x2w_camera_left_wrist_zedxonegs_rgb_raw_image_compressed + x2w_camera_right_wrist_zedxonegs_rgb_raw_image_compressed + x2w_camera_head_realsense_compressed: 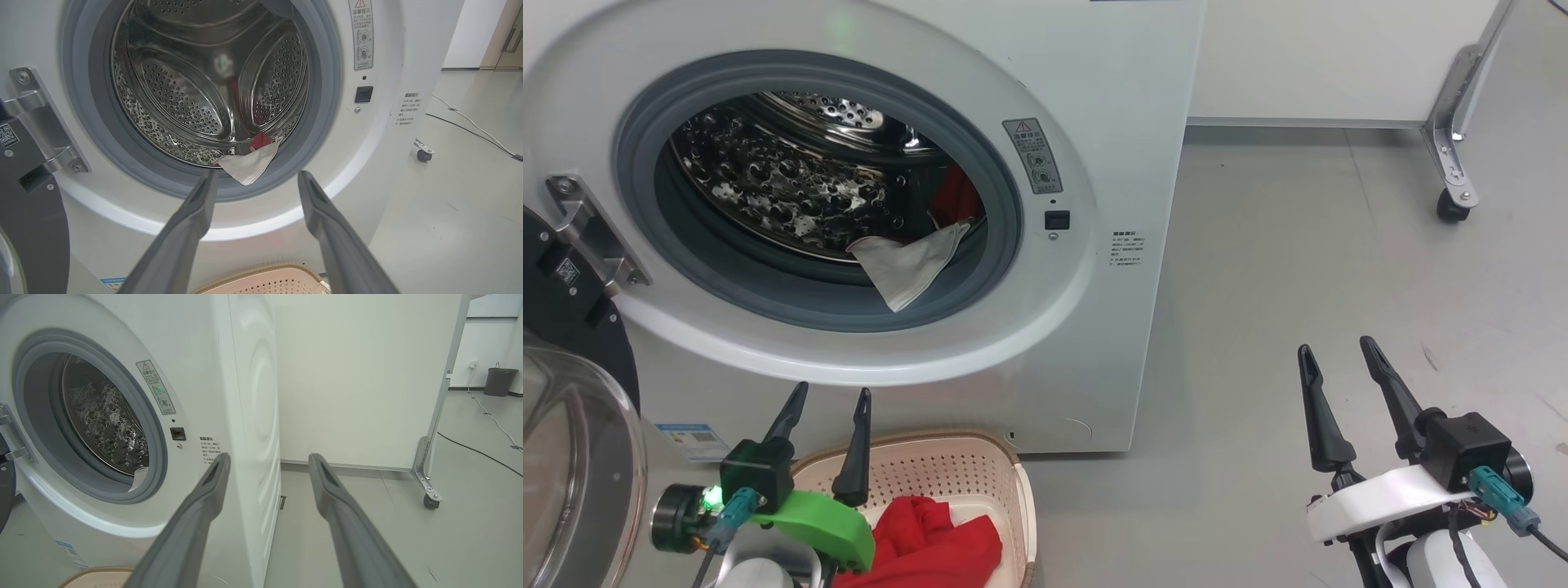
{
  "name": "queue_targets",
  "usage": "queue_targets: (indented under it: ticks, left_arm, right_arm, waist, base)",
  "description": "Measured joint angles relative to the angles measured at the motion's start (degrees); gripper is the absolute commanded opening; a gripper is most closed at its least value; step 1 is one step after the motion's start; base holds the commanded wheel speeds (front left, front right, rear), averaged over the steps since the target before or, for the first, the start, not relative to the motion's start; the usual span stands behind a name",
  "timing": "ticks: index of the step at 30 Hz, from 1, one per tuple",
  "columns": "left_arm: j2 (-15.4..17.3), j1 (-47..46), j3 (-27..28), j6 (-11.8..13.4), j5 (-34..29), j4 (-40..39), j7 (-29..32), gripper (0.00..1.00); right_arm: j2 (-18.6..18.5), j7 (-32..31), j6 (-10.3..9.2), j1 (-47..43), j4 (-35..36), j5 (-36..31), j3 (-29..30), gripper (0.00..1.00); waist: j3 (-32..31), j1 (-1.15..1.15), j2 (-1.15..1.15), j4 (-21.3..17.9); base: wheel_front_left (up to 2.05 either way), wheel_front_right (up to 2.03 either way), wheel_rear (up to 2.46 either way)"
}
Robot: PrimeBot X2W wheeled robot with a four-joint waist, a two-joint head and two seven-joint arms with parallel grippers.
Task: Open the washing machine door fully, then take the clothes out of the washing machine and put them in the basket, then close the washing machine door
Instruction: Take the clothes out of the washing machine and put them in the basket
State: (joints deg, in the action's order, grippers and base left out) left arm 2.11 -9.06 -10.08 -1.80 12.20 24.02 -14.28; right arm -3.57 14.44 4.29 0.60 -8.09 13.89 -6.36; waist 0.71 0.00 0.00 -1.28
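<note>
The washing machine (1111, 98) stands with its washing machine door (572, 457) swung wide to the left. In the steel drum (184, 94) lie red clothes (956, 196), and a pale piece (907, 265) hangs over the grey seal. The basket (1005, 465) sits on the floor below the opening with a red garment (931, 539) in it. My left gripper (832, 389) is open and empty above the basket, pointing at the opening; in the left wrist view its fingers frame the pale piece (249, 165). My right gripper (1337, 346) is open and empty over the floor, right of the machine.
A white panel on a metal leg with a caster (1454, 204) stands at the back right. A cable (470, 122) runs across the grey floor, and a dark bin (498, 379) stands far off by the wall. The door hinge (41, 118) juts out left of the opening.
</note>
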Motion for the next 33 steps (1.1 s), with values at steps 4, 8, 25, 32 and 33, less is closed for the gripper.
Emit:
queue_targets:
  ticks: [4,8,25,32,33]
  left_arm:
    - [0.0,0.97,-0.7,0.51,0.62,-1.1,0.0,1.0]
    - [0.0,1.63,-1.15,0.7,0.83,-2.14,0.0,1.0]
    - [0.02,3.39,-2.61,2.31,1.85,-4.32,0.0,1.0]
    - [0.02,3.97,-3.02,3.02,2.36,-4.78,0.0,1.0]
    - [0.03,4.06,-3.01,3.04,2.37,-4.92,0.0,1.0]
  right_arm:
    - [0.0,0.0,-0.19,-0.08,0.25,-0.01,-0.05,1.0]
    - [0.02,0.0,-0.33,-0.25,0.35,-0.01,-0.19,1.0]
    - [0.03,0.0,-0.34,-1.06,0.96,-0.3,-0.42,1.0]
    - [0.02,0.0,-0.35,-1.08,1.2,-0.33,-0.33,1.0]
    - [0.02,0.0,-0.35,-1.08,1.22,-0.34,-0.36,1.0]
  waist:
    - [-0.11,0.0,0.0,-0.04]
    - [-0.19,0.0,0.0,-0.05]
    - [-0.14,0.0,0.0,-0.09]
    - [0.05,0.0,0.0,-0.12]
    - [0.08,0.0,0.0,-0.13]
  base:
    - [0.0,0.0,0.0]
    - [0.0,0.0,0.0]
    - [0.0,0.0,0.0]
    - [0.0,0.0,0.0]
    - [0.0,0.0,0.0]
